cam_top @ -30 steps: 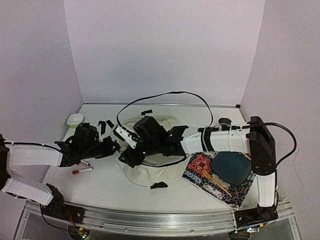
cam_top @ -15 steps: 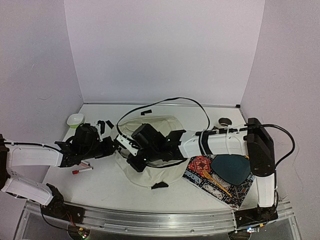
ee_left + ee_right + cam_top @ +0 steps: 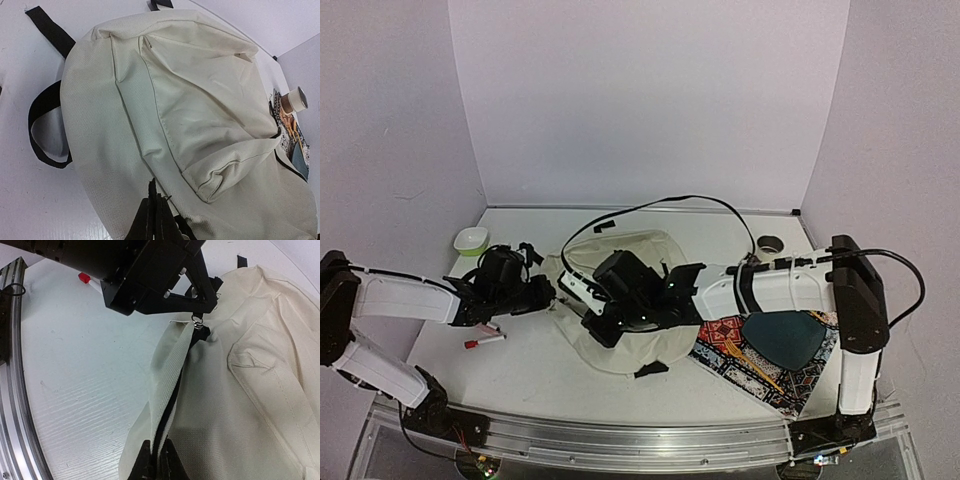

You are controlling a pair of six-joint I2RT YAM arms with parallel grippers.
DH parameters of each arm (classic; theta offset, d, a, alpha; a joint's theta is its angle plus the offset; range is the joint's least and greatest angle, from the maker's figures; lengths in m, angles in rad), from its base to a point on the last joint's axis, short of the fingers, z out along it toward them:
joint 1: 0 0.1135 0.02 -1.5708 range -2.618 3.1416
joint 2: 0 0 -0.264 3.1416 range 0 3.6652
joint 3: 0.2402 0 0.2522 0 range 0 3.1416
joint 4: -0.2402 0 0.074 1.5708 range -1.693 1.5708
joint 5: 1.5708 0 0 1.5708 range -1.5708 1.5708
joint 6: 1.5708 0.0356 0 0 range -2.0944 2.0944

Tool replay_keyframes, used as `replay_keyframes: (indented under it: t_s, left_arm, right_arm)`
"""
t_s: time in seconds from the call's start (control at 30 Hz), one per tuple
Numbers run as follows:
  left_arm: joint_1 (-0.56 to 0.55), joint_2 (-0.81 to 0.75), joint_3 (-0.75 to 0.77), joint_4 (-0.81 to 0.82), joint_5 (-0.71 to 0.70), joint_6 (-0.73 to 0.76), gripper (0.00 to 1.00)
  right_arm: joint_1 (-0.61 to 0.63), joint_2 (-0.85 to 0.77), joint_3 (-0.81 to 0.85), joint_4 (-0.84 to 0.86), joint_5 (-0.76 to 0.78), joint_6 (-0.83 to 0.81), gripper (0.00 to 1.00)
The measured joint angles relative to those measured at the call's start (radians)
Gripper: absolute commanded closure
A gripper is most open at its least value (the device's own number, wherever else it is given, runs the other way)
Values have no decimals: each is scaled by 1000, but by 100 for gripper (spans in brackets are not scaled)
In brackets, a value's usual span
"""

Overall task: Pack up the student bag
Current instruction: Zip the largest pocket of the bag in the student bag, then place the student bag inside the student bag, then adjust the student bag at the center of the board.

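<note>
The student bag lies flat on the white worktop, in the middle between the two arms, its cream front pocket facing up and black straps spread out at its far-left side. The left gripper has its jaws closed tight on the bag's edge right at the metal zipper pull. The right gripper has its jaws pinched shut on the same zippered edge further along, so the seam runs taut between them. A red-capped marker rests near the left arm; a patterned placemat lies just beside the bag's right side.
</note>
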Motion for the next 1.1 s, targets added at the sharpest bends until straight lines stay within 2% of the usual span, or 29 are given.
replay_keyframes:
  t_s: [0.3, 0.37, 0.5, 0.67, 0.83, 0.93, 1.1]
  left_arm:
    - [15, 110, 76, -2, 25, 26, 98]
    - [18, 111, 77, -3, 35, 26, 93]
    - [45, 59, 72, -15, 4, 44, 79]
    - [92, -108, 43, -42, -44, 75, 64]
    - [72, -170, 67, -80, -44, 107, 51]
    - [28, -147, 113, -111, -37, 129, 45]
    - [-73, -53, 219, -125, -15, 152, 41]
  right_arm:
    - [1, 0, -1, 15, 17, 8, 97]
    - [1, 1, 2, 14, 13, 17, 92]
    - [7, 7, 25, 2, -33, 38, 72]
    - [37, 7, 34, -1, -47, 39, 46]
    - [29, -28, 22, -5, -33, 27, 37]
    - [-3, -101, -23, -6, -2, 33, 31]
    - [-85, -256, -126, -7, 60, 50, 31]
